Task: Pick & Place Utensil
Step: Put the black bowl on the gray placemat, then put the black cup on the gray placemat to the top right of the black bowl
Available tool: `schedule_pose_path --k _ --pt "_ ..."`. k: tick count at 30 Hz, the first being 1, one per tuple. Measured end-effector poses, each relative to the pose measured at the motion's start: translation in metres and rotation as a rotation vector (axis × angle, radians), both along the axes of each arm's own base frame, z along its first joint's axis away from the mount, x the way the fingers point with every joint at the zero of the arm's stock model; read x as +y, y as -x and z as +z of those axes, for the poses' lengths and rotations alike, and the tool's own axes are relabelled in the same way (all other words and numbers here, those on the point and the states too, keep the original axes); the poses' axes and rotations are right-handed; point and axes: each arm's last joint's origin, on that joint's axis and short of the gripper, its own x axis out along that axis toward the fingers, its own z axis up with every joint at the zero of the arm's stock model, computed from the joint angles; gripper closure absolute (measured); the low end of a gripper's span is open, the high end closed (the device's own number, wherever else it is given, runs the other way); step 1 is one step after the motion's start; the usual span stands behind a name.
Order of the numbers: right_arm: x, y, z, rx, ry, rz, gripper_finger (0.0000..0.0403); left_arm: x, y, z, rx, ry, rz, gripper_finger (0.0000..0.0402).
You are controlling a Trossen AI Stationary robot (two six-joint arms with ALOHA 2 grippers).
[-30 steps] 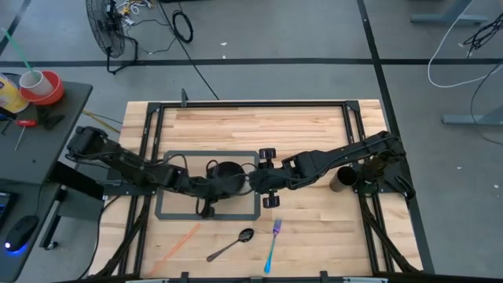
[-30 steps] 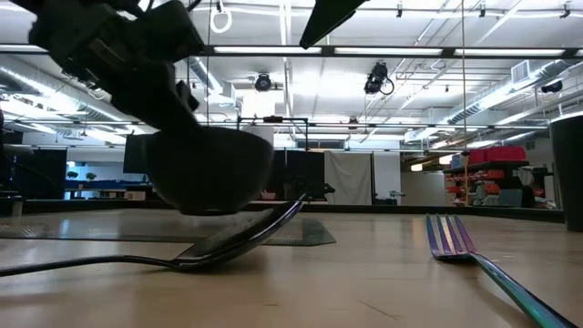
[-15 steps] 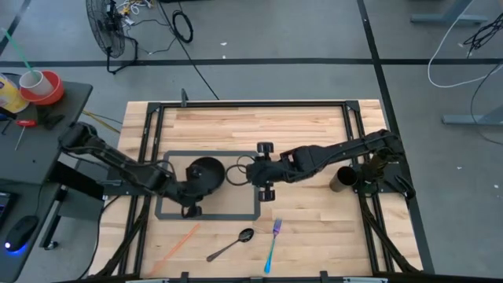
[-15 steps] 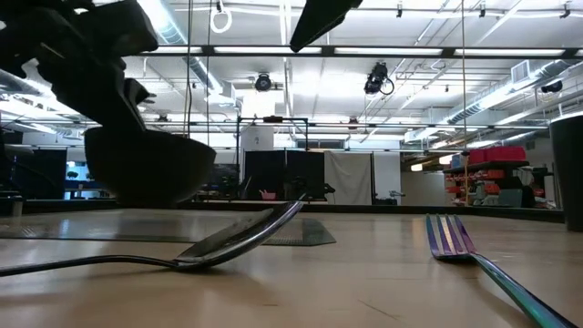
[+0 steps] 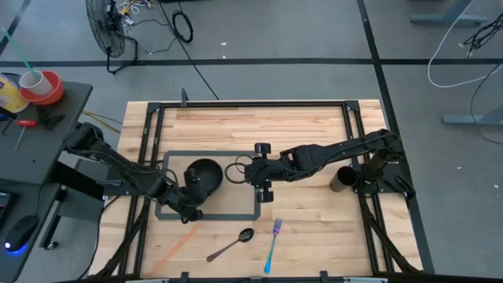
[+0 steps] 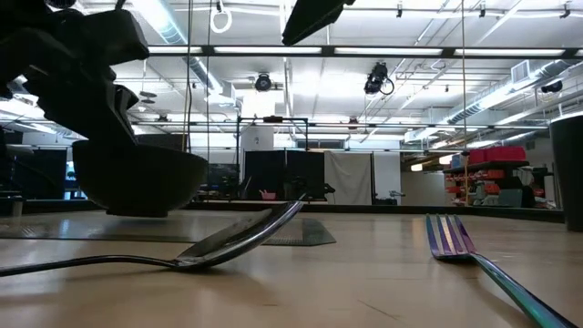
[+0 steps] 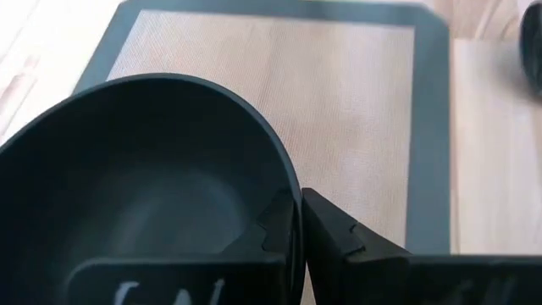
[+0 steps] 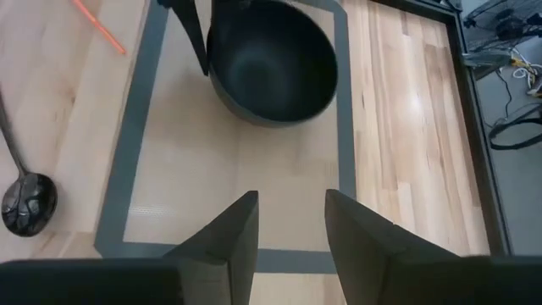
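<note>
A black bowl sits over the left part of a grey-bordered mat; in the low view the bowl has its bottom at or just above the mat, I cannot tell which. My left gripper is shut on the bowl's rim. My right gripper is open and empty over the mat's right part, a little right of the bowl. A metal spoon and a blue-purple fork lie flat on the wood near the table's near edge. My left gripper holds the bowl by its rim on the near-left side, pinched with one finger inside and one outside. The fingers come slanting down from the table's left near side. The bowl stays upright, mouth up.
An orange straw lies left of the spoon. A dark cup stands near the right edge, beside the right arm's base. A black frame runs around the tabletop. Bare wood shows on the far half of the table.
My left gripper has carried the bowl from the mat's middle toward the table's left and lowered it close to the mat. My right gripper has shifted slightly toward the left and far edge, staying open as the bowl moved away from it.
</note>
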Motion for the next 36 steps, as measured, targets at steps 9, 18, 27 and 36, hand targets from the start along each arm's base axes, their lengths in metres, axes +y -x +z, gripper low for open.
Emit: schedule_pose_path --k 9,18,27,36 --pt "0.000 0.000 0.000 -0.001 -0.001 0.000 0.0264 -0.003 -0.003 -0.004 0.005 0.021 -0.014 0.0381" --pt "-0.001 0.000 0.000 -0.006 0.021 -0.017 0.0258 -0.003 -0.003 -0.004 0.006 0.023 -0.016 0.0338" --pt "0.000 0.000 0.000 0.000 0.045 0.002 0.0195 -0.003 -0.004 0.010 -0.027 0.052 -0.046 0.0261" --pt "0.022 0.009 -0.001 0.014 0.103 -0.023 0.0130 -0.008 -0.017 0.062 -0.264 -0.058 -0.130 0.0206"
